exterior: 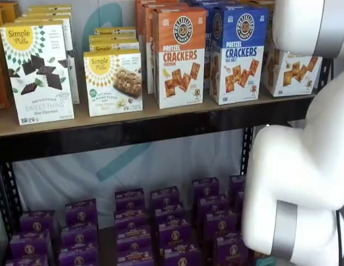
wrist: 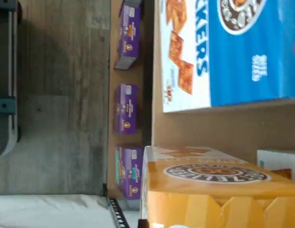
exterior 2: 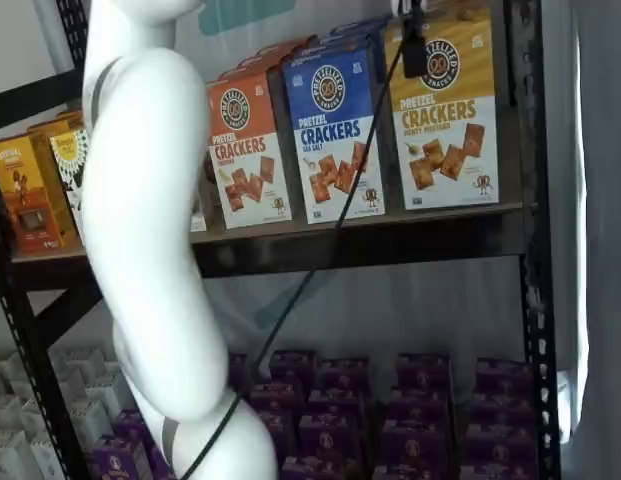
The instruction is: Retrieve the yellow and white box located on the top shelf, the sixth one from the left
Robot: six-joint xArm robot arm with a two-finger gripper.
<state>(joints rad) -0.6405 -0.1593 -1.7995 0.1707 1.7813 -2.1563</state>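
The yellow and white box (exterior 2: 445,110) stands at the right end of the top shelf (exterior 2: 390,245), next to a blue carton (exterior 2: 335,130). In a shelf view only its white lower part (exterior: 293,75) shows behind my white arm (exterior: 304,166). The wrist view shows its yellow top with the round dark logo (wrist: 218,185) close by, the blue carton (wrist: 247,47) beside it, and the tan board (wrist: 233,126) between them. My gripper (exterior 2: 414,45) hangs from the view's top edge in front of the box's upper part, a cable beside it. Only a dark finger shows, so no gap can be judged.
An orange carton (exterior: 180,55) and white Simple Mills boxes (exterior: 39,72) stand further left on the top shelf. Several purple boxes (exterior: 160,227) fill the lower level. A black upright (exterior 2: 525,250) rises just right of the yellow box. My arm (exterior 2: 150,250) hides the shelf's left part.
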